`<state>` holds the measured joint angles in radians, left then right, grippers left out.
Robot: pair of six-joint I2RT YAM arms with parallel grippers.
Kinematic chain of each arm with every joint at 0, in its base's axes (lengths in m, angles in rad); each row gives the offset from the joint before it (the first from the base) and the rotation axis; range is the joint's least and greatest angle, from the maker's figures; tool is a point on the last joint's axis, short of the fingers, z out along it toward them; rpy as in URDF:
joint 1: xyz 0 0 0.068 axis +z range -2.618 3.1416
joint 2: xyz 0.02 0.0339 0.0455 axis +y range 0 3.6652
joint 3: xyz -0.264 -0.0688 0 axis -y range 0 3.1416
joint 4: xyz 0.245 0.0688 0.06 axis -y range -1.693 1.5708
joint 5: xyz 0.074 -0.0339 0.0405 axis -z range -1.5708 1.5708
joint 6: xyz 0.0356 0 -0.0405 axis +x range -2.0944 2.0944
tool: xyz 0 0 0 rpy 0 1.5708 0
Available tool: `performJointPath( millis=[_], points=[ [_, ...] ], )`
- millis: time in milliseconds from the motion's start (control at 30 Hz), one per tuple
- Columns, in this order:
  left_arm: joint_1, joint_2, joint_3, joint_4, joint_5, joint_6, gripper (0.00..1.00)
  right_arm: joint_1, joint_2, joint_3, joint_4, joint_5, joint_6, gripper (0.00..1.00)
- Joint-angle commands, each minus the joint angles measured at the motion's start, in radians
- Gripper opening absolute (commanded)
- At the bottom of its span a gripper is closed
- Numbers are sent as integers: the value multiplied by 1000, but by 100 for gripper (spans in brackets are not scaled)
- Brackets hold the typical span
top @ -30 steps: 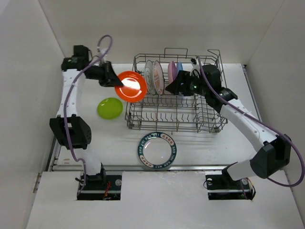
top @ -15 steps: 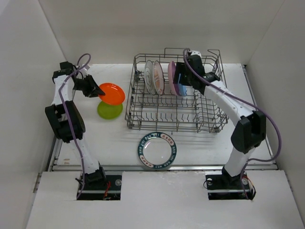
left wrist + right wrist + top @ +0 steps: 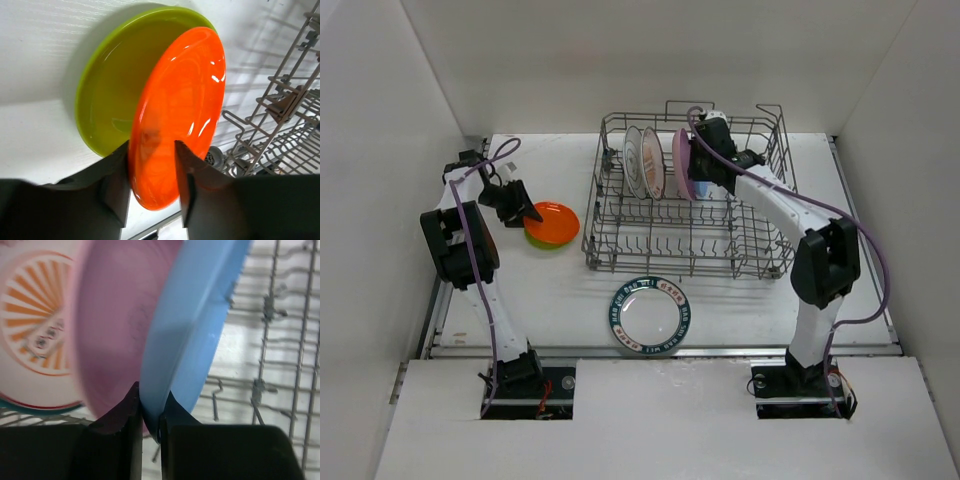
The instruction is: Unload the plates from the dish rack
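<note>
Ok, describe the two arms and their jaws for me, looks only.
The left arm and right arm match: slim white links joined by bulky black joint housings, rising from black bases. A purple cable trails loosely along each arm. The jaws are pairs of flat, matte black fingers, with no markings visible in the wrist views.
</note>
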<state>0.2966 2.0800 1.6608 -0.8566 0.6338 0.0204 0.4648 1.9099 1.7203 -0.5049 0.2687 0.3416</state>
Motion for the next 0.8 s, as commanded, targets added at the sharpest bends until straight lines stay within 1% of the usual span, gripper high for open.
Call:
performJointPath(
  millis=[0,33,100,133,267,367,433,467,533,567,600,633,700,733,767],
  points=[
    [4,-18,2,-32,-3,49,37,3,-89,50,19,64,-19,5],
    [4,-18,2,-44,-3,49,39,3,-103,50,19,73,-36,0],
    [4,-18,2,-68,-3,59,46,3,-153,73,37,82,-64,0],
    [4,-18,2,-68,-3,59,46,3,-172,73,37,83,-73,0],
    [4,-43,-7,-90,-3,79,52,3,-267,111,58,157,-101,0],
    [4,-75,-18,-99,-3,98,58,3,-343,121,109,196,-137,0],
    [-5,-95,-18,-113,-12,98,65,3,-383,121,118,243,-156,0],
    [-5,-95,-18,-113,-13,107,66,3,-393,136,118,266,-174,0],
    [-17,-119,-3,-142,-13,116,70,3,-406,173,83,369,-191,0],
    [-30,-151,10,-142,-13,116,74,3,-407,188,63,413,-206,0],
    [-30,-172,20,-142,-23,116,76,3,-416,202,18,455,-216,0],
    [-46,-193,20,-130,-38,125,79,-8,-416,226,-7,548,-216,0],
    [-76,-256,40,-115,-54,125,85,-38,-404,245,-64,628,-228,0],
    [-89,-274,40,-102,-68,125,85,-73,-403,255,-125,667,-228,0],
    [-102,-305,56,-102,-68,125,85,-95,-391,256,-156,667,-228,0]
  ],
)
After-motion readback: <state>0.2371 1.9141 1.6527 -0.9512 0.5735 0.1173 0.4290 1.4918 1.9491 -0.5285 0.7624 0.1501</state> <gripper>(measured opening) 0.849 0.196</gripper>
